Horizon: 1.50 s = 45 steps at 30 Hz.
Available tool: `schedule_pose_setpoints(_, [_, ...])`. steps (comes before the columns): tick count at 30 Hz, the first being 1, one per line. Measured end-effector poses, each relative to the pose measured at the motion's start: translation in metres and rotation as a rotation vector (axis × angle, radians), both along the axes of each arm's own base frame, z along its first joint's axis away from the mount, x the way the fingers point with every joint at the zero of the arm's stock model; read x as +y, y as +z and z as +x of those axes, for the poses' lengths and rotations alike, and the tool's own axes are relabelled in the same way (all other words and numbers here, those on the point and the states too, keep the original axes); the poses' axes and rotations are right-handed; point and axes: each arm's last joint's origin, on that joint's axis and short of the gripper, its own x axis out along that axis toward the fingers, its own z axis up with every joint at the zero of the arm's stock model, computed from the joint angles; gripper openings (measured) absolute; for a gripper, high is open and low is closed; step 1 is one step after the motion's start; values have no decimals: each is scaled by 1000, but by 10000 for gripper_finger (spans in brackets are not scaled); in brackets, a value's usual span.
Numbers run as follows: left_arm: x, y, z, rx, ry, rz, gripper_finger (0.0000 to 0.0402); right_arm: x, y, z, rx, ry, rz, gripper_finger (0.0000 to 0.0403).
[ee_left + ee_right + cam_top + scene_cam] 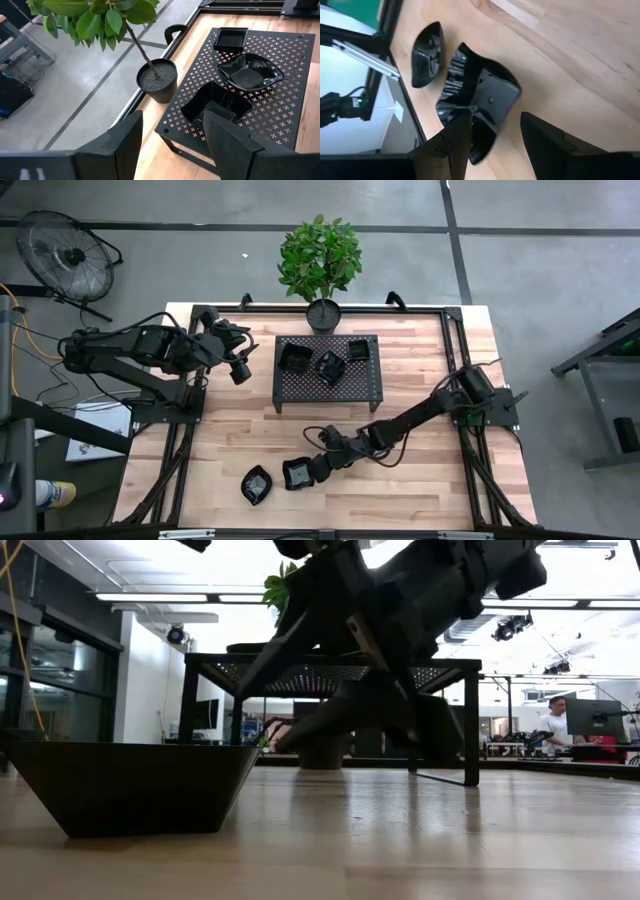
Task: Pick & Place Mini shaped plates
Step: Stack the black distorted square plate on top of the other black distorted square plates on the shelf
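Observation:
Two glossy black mini plates lie on the wooden table near its front edge: a wavy-edged one (297,473) (487,97) and a rounder one (256,485) (426,55) to its left. My right gripper (313,467) (492,127) is open, low at the wavy plate's right rim, with that rim between its fingers. Three more plates (295,358) (330,366) (358,351) rest on the black perforated rack (300,385). My left gripper (241,370) (172,125) is open and empty, in the air just left of the rack. My right gripper is open, with its fingers slanting down from the table's right side. One finger (452,145) covers the wavy plate's rim (470,132), and the other stands clear beside it. I cannot tell whether it touches the plate, which lies on the table.
A potted plant (323,313) (157,80) stands at the table's far edge behind the rack. The rack stands on legs (470,725). In the low view a black dish (140,785) sits close at the left. A person (553,720) shows in the room beyond.

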Motion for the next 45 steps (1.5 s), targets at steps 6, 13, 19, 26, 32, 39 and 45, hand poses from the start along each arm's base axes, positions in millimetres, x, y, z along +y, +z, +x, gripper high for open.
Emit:
schedule_pose_setpoints(6, [0,0,0,3,1,1,204,1,-16,6,-6,20,45,165])
schedule_pose_setpoints(13, [0,0,0,7,0,1,204,0,-18,7,-1,19,59,164])
schedule_pose_setpoints(19, [0,0,0,7,0,1,204,-1,-18,7,3,24,56,126])
schedule_pose_setpoints(26, [0,0,0,7,0,1,204,-2,-18,8,-2,35,38,64])
schedule_pose_setpoints(32, [0,-1,0,8,-8,-5,204,-5,-18,9,-2,53,36,20])
schedule_pose_setpoints(39, [0,-1,0,7,-13,-12,205,-5,-19,9,2,75,41,2])
schedule_pose_setpoints(45, [0,-1,0,5,-12,-13,204,-5,-13,6,15,111,35,1])
